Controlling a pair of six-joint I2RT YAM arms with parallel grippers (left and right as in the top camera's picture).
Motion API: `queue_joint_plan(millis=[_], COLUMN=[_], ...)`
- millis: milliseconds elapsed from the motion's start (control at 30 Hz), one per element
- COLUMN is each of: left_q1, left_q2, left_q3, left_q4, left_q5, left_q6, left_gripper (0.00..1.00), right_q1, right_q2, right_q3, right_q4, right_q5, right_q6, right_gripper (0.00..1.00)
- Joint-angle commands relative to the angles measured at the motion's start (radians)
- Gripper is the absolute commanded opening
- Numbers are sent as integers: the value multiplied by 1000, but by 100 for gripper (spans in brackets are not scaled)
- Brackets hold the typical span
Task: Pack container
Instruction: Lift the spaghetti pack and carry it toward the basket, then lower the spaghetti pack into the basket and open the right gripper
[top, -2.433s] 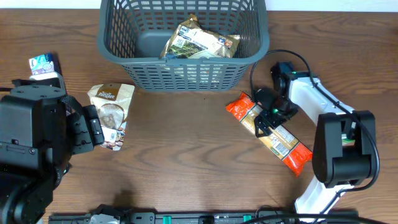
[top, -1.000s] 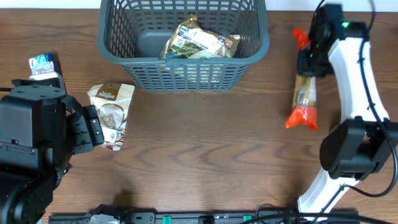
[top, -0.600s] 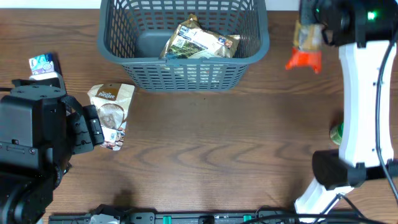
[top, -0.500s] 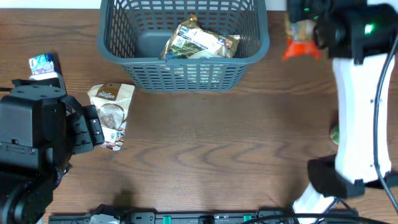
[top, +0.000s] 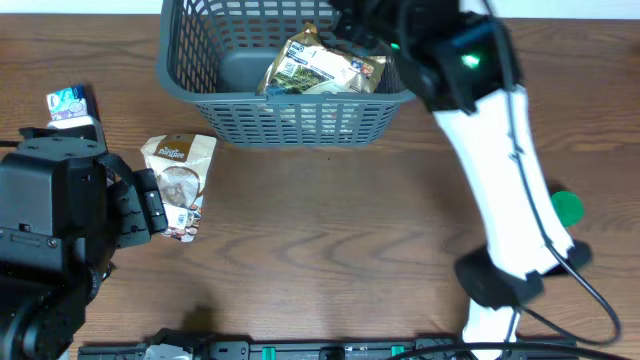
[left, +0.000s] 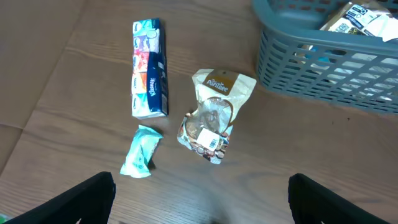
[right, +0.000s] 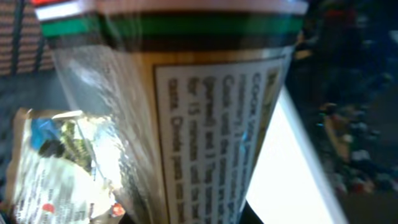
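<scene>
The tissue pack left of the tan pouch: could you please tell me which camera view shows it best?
The left wrist view: the tissue pack lies whole and unobstructed. Overhead shows only one end, the rest hidden by the left arm. The right wrist view shows mainly a held packet.

The left arm (top: 50, 230) was held high at the near left, black and bulky. The left gripper (left: 200, 180) pointed down at the tabletop, its two dark fingers (left: 87, 199) spread wide with nothing between them. The right arm (top: 500, 170) rose from its base at the near right. Its long white link slanted up and to the left, ending in a black wrist (top: 455, 55) with a green light. The right gripper (top: 372, 22) reached furthest, clamped on a packet (right: 186, 112) that filled the middle of its wrist camera's view and hid the fingers.
</scene>
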Motion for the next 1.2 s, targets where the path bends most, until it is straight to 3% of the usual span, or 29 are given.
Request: queue_joint_plan(millis=[0, 500, 533, 600, 633, 733, 767, 800, 933, 1167], left_q1=[5, 5, 5, 5, 5, 5, 5, 5, 5, 5], left_q2=[-2, -2, -2, -2, -2, -2, -2, -2, -2, -1], left_q3=[0, 0, 0, 0, 0, 0, 0, 0, 0, 0], left_q4=[-3, -2, -2, -3, -3, -3, -3, -3, -2, -3], left_q5=[-13, -13, -13, -13, -13, -13, -13, -13, -13, -13], left_q6=[-13, -13, -13, -13, -13, -13, -13, -13, -13, -13], left_gripper=[89, 89, 89, 89, 89, 89, 89, 89, 89, 89], right_q1=[4, 5, 5, 5, 5, 6, 6, 6, 3, -134], right_q2=[80, 375, 383, 384, 384, 375, 366, 357, 283, 61], right_q3=[8, 3, 2, 2, 2, 3, 4, 5, 28, 91], right_q4=[21, -148, -154, -160, -160, -160, -160, -159, -143, -130], right_q5=[-68, -198, -197, -198, -198, -197, -197, -196, -181, -48], right_q6=[-13, 84, 85, 118, 139, 175, 180, 180, 191, 566], right_gripper=[1, 1, 5, 40, 51, 63, 83, 94, 89, 93])
